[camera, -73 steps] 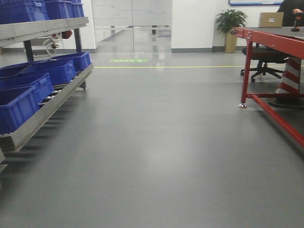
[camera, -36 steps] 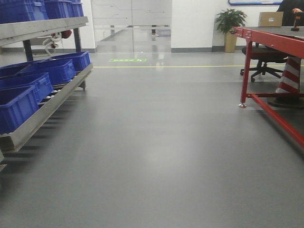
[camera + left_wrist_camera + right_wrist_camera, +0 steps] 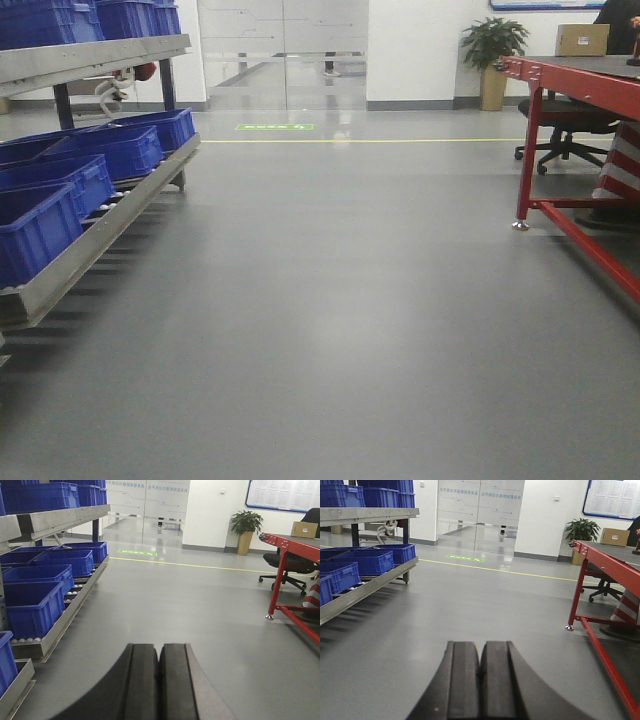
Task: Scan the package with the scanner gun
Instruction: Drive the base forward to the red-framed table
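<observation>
My left gripper [image 3: 159,647] is shut with its black pads pressed together and nothing between them, pointing out over the grey floor. My right gripper [image 3: 480,645] is shut the same way and is empty. A tan cardboard box [image 3: 582,40] stands at the far end of the red table [image 3: 570,75], also visible as the box [image 3: 304,529] and the box [image 3: 614,536]. It is too far off to tell whether it is the package. A small dark and orange shape [image 3: 635,50] sits at the frame's right edge. I cannot identify it as the scanner gun.
A metal rack [image 3: 95,225] with blue bins [image 3: 120,150] runs along the left. The red table's legs and low bar [image 3: 590,250] run along the right, with an office chair [image 3: 560,135] and a striped cone [image 3: 622,170] under it. A potted plant [image 3: 493,60] and glass doors [image 3: 283,55] stand at the back.
In the front view the whole scene has slid slightly to the right: the table leg, plant and box sit further right than a second ago. Neither gripper shows in the earlier frames.
</observation>
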`<act>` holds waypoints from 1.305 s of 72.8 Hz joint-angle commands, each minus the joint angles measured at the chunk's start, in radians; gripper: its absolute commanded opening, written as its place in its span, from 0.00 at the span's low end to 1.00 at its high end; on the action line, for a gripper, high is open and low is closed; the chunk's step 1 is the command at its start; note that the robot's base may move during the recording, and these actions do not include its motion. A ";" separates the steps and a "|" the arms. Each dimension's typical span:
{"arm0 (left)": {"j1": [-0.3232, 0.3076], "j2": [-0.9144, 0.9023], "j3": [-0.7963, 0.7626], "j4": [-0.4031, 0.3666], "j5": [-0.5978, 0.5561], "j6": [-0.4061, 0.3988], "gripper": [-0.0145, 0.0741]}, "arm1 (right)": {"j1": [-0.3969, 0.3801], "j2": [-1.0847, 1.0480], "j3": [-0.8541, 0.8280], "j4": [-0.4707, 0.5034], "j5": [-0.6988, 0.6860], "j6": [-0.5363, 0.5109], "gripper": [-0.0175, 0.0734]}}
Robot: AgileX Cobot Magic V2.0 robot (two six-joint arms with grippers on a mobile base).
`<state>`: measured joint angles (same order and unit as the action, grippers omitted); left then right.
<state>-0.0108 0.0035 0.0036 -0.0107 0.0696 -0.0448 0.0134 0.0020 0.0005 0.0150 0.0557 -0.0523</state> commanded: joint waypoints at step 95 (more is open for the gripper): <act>-0.006 -0.003 -0.004 -0.002 -0.014 -0.003 0.04 | 0.001 -0.002 -0.001 -0.001 -0.018 -0.002 0.01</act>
<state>-0.0108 0.0035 0.0036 -0.0107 0.0696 -0.0448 0.0134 0.0020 0.0005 0.0150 0.0557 -0.0523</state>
